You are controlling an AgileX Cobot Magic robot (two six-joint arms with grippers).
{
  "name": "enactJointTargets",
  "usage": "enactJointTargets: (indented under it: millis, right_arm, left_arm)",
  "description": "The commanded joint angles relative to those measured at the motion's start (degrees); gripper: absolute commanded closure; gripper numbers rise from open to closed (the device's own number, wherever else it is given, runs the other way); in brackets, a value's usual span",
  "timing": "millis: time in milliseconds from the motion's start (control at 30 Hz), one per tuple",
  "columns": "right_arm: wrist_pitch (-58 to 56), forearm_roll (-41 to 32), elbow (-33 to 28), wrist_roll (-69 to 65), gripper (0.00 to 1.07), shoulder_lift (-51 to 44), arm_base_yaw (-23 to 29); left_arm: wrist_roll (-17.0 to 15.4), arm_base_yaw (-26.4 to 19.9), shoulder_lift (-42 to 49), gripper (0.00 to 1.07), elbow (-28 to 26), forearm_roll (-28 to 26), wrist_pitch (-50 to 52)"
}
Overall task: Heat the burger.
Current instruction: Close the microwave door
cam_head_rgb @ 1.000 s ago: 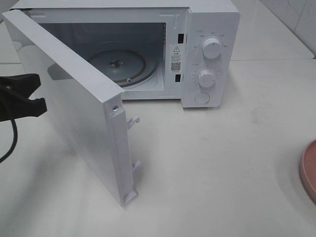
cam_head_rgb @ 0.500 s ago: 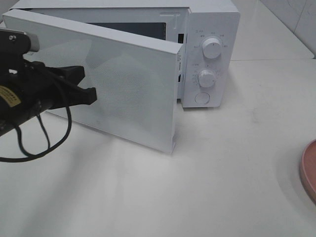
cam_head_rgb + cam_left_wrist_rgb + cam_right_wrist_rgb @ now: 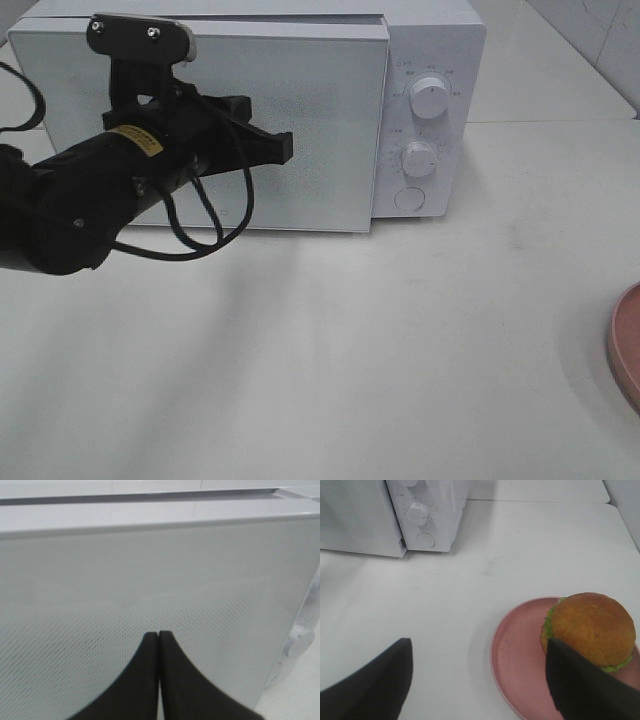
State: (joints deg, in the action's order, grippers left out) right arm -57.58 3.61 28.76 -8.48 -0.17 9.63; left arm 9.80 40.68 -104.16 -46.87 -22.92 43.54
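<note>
- We see a white microwave (image 3: 300, 110) at the back of a pale table (image 3: 400, 350), and its door (image 3: 320, 120) is almost shut against the body.
- The left gripper (image 3: 285, 147) is in front of the door, with its tips at the dotted window area; in the left wrist view the two black fingers (image 3: 145, 680) are pressed together with nothing between them, and their tips are very near the door or touching it. We cannot tell which.
- A black cable (image 3: 200, 225) hangs in a loop under the left arm.
- On the panel to the right of the door we see two round knobs, an upper knob (image 3: 428, 98) and a lower knob (image 3: 418, 158), and a round button (image 3: 408, 198) below them.
- The burger (image 3: 590, 630) sits on a round pink plate (image 3: 520, 665), well apart from the microwave, at the right side of the table. In the high view only the edge of the plate (image 3: 625, 345) shows at the right border, and the burger itself is outside that view.
- The burger has a golden-brown bun on top and green lettuce showing at its edge.
- The right gripper (image 3: 480, 680) hangs above the plate with its jaws spread wide and grasps nothing; one finger partly covers the near side of the burger in the wrist view, the other is over the bare table.
</note>
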Motion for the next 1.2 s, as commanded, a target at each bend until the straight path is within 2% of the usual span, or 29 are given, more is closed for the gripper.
enactJointTargets:
  millis: [33,333,400,433,467,500,533,600,633,733,867,967,1033,1133,1200]
  right_arm:
    - [0.34,-0.23,-0.17,0.46,0.35,-1.72,-0.34]
    - [0.34,-0.23,-0.17,0.46,0.35,-1.72,-0.34]
    - [0.34,-0.23,-0.17,0.46,0.35,-1.72,-0.34]
    - [0.34,-0.23,-0.17,0.46,0.35,-1.72,-0.34]
    - [0.34,-0.23,-0.17,0.46,0.35,-1.72,-0.34]
    - [0.34,-0.23,-0.17,0.46,0.35,-1.72,-0.34]
    - [0.34,-0.23,-0.17,0.46,0.35,-1.72,-0.34]
    - [0.34,-0.23,-0.17,0.46,0.35,-1.72,-0.34]
    - [0.34,-0.23,-0.17,0.46,0.35,-1.72,-0.34]
    - [0.34,-0.23,-0.17,0.46,0.35,-1.72,-0.34]
    - [0.34,-0.23,-0.17,0.46,0.35,-1.72,-0.34]
    - [0.34,-0.23,-0.17,0.46,0.35,-1.72,-0.34]
    - [0.34,-0.23,-0.17,0.46,0.35,-1.72,-0.34]
    - [0.34,-0.23,-0.17,0.46,0.35,-1.72,-0.34]
    - [0.34,-0.23,-0.17,0.46,0.35,-1.72,-0.34]
  left_arm:
    - [0.29,0.34,-2.58,1.07,-5.1,-1.78,-1.83]
    - [0.74,0.34,-6.36,1.07,-12.2,-3.44,-3.78]
    - [3.55,0.34,-7.73,1.07,-14.61,-5.21,-3.9]
    - [3.55,0.34,-7.73,1.07,-14.61,-5.21,-3.9]
    - [5.84,0.34,-8.54,1.07,-16.21,-6.88,-3.95]
    - [5.84,0.34,-8.54,1.07,-16.21,-6.88,-3.95]
    - [7.79,0.34,-8.94,1.07,-17.65,-8.71,-4.76]
    - [8.37,0.34,-9.11,1.07,-18.51,-9.97,-5.16]
    - [9.28,-0.11,-9.45,1.07,-20.17,-12.26,-5.84]
    - [9.4,-0.11,-9.8,1.07,-22.0,-13.46,-6.82]
    - [9.4,0.06,-9.68,1.07,-22.23,-11.97,-6.82]
    - [10.03,2.01,-9.45,1.07,-21.94,-10.94,-8.37]
    - [12.32,3.61,-8.54,1.07,-21.94,-11.12,-12.78]
    - [13.35,4.01,-8.19,1.07,-21.94,-11.12,-14.55]
    - [15.58,5.27,-6.53,1.07,-21.94,-11.12,-23.32]
